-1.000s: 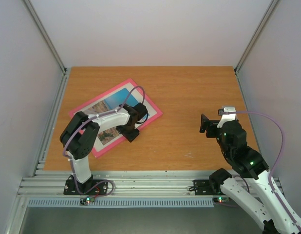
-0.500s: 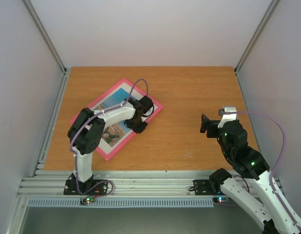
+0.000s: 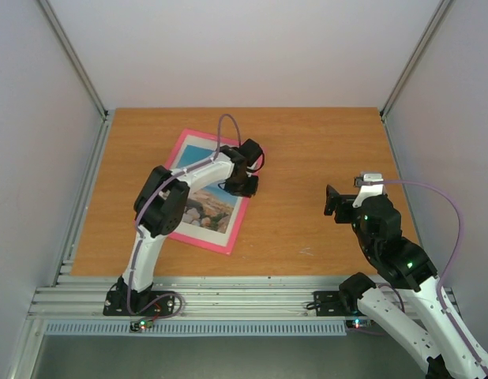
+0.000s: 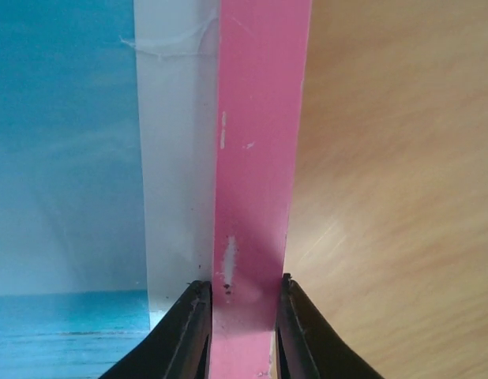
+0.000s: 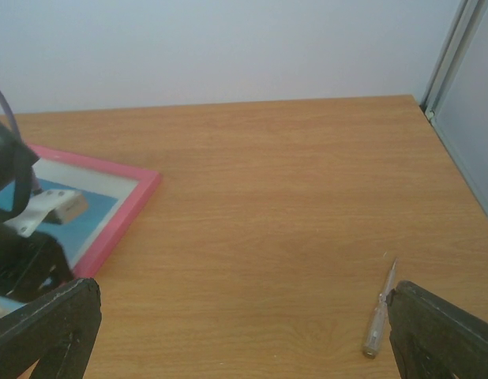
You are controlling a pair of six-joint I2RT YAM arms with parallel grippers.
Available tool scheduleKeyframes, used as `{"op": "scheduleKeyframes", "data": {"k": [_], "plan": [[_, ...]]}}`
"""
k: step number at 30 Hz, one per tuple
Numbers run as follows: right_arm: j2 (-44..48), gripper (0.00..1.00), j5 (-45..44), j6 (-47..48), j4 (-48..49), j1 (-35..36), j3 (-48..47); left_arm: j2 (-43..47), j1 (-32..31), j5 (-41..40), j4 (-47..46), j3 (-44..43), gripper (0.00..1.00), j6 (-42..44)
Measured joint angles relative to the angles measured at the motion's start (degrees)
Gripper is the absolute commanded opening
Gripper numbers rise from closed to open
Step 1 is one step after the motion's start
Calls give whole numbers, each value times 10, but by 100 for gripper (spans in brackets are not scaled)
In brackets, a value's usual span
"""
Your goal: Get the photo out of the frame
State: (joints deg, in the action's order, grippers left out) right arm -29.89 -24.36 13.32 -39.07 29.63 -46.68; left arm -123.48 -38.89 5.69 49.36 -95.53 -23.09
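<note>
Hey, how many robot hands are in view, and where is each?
2. The left hand grips the frame by its pink edge; the right hand hangs open over the table, right of the frame, touching nothing.

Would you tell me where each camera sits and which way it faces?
Top external: high behind the near edge, looking down at the table; left arm and right arm show.
Left wrist: looks down the left pincer, shut on the frame.
Right wrist: looks across the table; open right pincer at bottom corners.
All three share the frame.
</note>
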Motion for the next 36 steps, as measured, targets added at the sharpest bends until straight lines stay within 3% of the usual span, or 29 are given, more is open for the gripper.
{"op": "scheduleKeyframes", "data": {"k": [9, 18, 25, 30, 36], "plan": [[-2, 99, 10, 0, 0, 0, 0, -76, 0, 57, -73, -103, 28, -134], [-32, 98, 39, 0, -9, 0, -8, -80, 7, 85, -119, -128, 55, -185], [-65, 99, 74, -6, -15, 0, -20, 55, 36, 49, -114, -12, 68, -138], [-128, 98, 122, -30, -21, 0, -24, 189, 90, -7, -102, 108, 73, -89], [-216, 99, 203, -52, -13, 0, -17, 287, 165, -61, -95, 252, 74, -53]]}}
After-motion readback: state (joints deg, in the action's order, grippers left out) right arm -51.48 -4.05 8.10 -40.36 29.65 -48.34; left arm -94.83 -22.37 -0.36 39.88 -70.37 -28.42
